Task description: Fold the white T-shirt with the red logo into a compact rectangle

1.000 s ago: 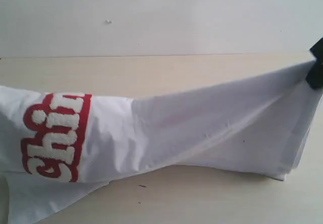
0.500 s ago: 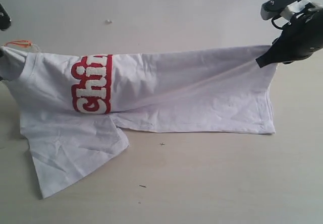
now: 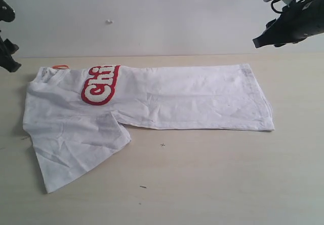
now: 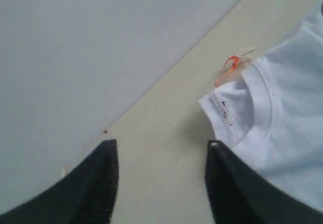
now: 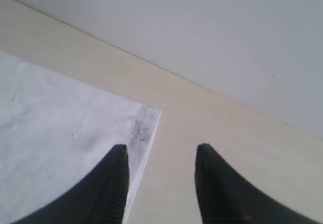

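Note:
The white T-shirt point(image 3: 172, 98) lies flat on the table, folded lengthwise, with one sleeve point(image 3: 76, 154) spread toward the front left. Part of the red logo point(image 3: 100, 85) shows near the collar end, beside the orange neck tag point(image 3: 60, 67). My left gripper point(image 3: 9, 42) hangs open just beyond the collar; between its jaws is bare table point(image 4: 161, 146), with the collar point(image 4: 262, 113) and tag point(image 4: 229, 67) to one side. My right gripper point(image 3: 266, 41) is open above and behind the hem corner point(image 5: 146, 118), holding nothing point(image 5: 161, 151).
The pale wooden table point(image 3: 212, 184) stretches in front of the shirt, with a few small dark specks point(image 3: 143, 187). A plain white wall point(image 3: 152, 12) rises right behind the table's back edge.
Both grippers have opened and let go of the shirt, and are now lower and closer together. The shirt, held stretched in the air before, now lies flat on the table.

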Controlling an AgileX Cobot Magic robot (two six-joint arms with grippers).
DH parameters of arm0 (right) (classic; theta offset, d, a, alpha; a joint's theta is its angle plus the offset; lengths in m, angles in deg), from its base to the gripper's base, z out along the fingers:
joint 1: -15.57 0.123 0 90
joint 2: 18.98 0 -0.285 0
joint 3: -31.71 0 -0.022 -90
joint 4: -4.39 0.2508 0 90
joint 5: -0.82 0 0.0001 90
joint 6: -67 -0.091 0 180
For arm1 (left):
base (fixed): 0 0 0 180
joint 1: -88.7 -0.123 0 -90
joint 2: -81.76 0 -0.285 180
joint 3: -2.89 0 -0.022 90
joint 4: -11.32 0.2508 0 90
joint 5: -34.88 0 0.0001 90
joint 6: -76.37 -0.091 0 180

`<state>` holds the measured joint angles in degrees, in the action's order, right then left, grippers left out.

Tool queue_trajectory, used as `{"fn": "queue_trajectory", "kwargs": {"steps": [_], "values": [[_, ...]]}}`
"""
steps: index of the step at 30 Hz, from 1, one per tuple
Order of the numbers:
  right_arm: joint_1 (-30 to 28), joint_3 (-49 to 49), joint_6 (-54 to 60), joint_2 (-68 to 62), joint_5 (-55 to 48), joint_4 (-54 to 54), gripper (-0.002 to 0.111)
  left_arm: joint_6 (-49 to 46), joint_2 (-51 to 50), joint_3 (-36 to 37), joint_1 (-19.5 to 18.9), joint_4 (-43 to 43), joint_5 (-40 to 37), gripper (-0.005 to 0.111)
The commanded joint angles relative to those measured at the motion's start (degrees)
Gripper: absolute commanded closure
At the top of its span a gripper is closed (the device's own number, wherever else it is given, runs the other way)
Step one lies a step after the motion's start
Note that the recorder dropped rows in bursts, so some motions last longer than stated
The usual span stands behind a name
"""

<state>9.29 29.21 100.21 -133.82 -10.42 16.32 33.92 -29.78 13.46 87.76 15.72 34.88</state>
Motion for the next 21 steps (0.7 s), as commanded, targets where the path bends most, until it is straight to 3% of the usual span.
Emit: {"fn": "queue_trajectory", "kwargs": {"steps": [1, 3, 7, 10, 15, 17, 21], "values": [[-0.02, 0.48, -0.37, -0.32, -5.12, 1.5, 0.089, 18.23, -0.01, 0.02, 0.59, -0.54, -3.44, 0.089], [-0.02, 0.48, -0.37, -1.13, -9.16, 1.5, 0.105, 27.64, -0.01, 0.02, 0.84, -0.54, -6.46, 0.106], [-0.02, 0.48, -0.37, -3.74, -15.51, 1.77, 0.108, 31.14, -0.01, 0.02, 3.37, -0.54, -15.12, 0.107], [-0.02, 0.48, -0.26, -5.81, -18.11, 2.79, 0.108, 22.75, -0.01, 0.02, 7.04, -5.02, -22.72, 0.107], [-0.02, 0.48, -0.26, -8.2, -19.51, 5.94, 0.108, -4.43, -0.77, 0.02, 11.43, -33.35, -34.75, 0.107], [-0.02, 0.48, -0.26, -8.56, -20.05, 6.08, 0.108, -6.45, -2.26, 0.34, 12.55, -38.06, -36.81, 0.107], [-0.02, 0.48, -0.26, -8.6, -20.29, 6.08, 0.108, -6.99, -5.98, 3.44, 16.34, -38.49, -35.3, 0.107]]}}
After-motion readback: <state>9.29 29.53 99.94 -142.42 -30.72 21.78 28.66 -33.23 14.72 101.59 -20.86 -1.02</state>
